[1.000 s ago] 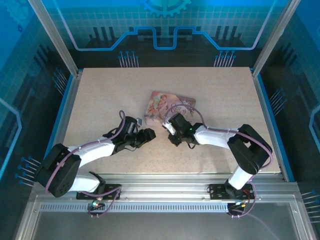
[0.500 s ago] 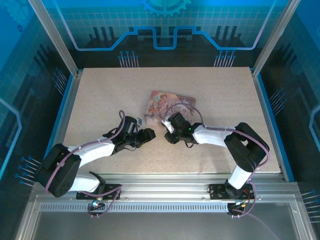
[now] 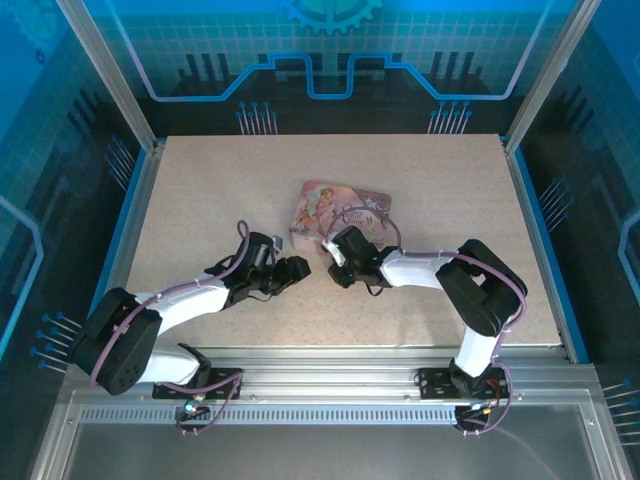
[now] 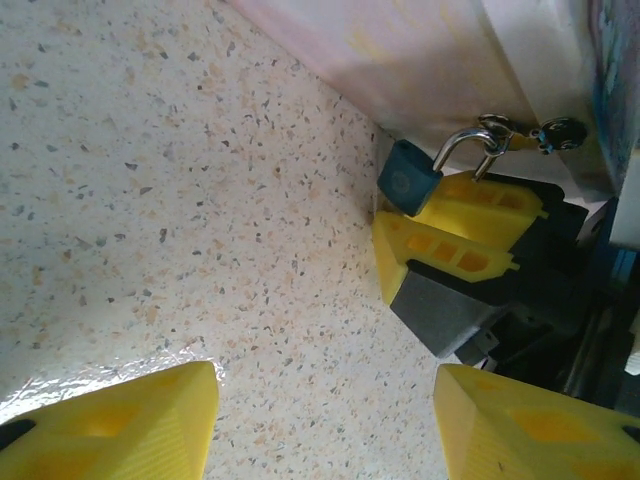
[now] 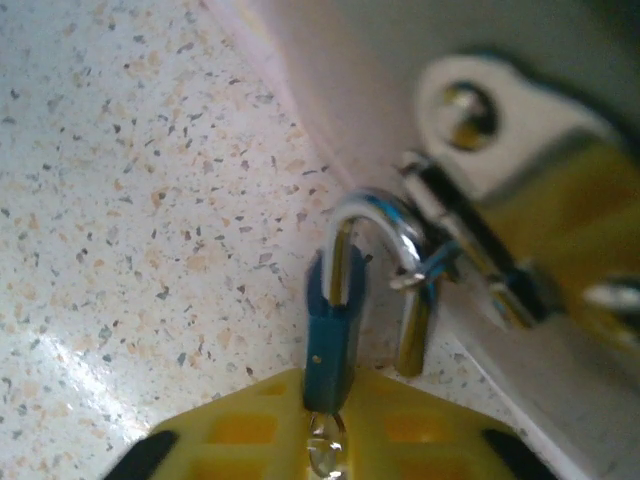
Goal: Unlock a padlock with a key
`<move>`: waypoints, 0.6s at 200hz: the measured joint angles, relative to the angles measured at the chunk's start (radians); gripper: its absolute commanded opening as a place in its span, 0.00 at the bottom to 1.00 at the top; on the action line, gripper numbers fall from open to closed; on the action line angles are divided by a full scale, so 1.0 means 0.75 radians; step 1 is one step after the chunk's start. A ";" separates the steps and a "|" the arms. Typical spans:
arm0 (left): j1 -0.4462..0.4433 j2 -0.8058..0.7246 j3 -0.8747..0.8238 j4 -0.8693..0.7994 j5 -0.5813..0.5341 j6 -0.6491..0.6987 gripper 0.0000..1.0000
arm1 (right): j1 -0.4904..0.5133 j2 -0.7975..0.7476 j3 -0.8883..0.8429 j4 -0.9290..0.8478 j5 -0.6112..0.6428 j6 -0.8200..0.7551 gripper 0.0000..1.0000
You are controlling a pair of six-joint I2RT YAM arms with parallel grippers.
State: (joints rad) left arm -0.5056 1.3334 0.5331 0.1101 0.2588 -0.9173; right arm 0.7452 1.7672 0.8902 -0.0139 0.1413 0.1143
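small blue padlock (image 5: 333,330), shiny curved metal shackle (image 5: 375,215); speckled table (image 5: 120,150) beneath.

Padlock (image 4: 408,187) beside box (image 4: 400,50); box on table (image 4: 150,200)

Top camera is looking down from behind over the whole speckled beige tabletop (image 3: 200,200), while both wrist cameras are peering close, from opposite sides, at one small blue silver-shackled padlock (image 4: 408,180).
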 measured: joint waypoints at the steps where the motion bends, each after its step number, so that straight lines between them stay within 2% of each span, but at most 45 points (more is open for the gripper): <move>1: 0.000 -0.001 0.000 0.000 0.000 0.000 0.60 | 0.000 0.000 0.000 0.000 0.001 -0.003 0.03; 5: 0.001 -0.002 -0.001 -0.001 0.000 0.000 0.60 | 0.000 -0.001 0.000 0.002 0.000 -0.008 0.00; 57: 0.006 -0.003 -0.014 0.000 0.000 0.000 0.60 | 0.004 -0.039 0.000 -0.051 0.010 -0.061 0.00; 120: 0.008 -0.003 -0.018 0.002 0.001 -0.001 0.60 | 0.028 -0.145 0.021 -0.205 0.059 -0.224 0.00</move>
State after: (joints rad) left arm -0.4999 1.3312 0.5194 0.1112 0.2592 -0.9176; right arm 0.7666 1.6585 0.9058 -0.1680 0.1856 -0.0540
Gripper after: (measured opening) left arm 0.601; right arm 0.059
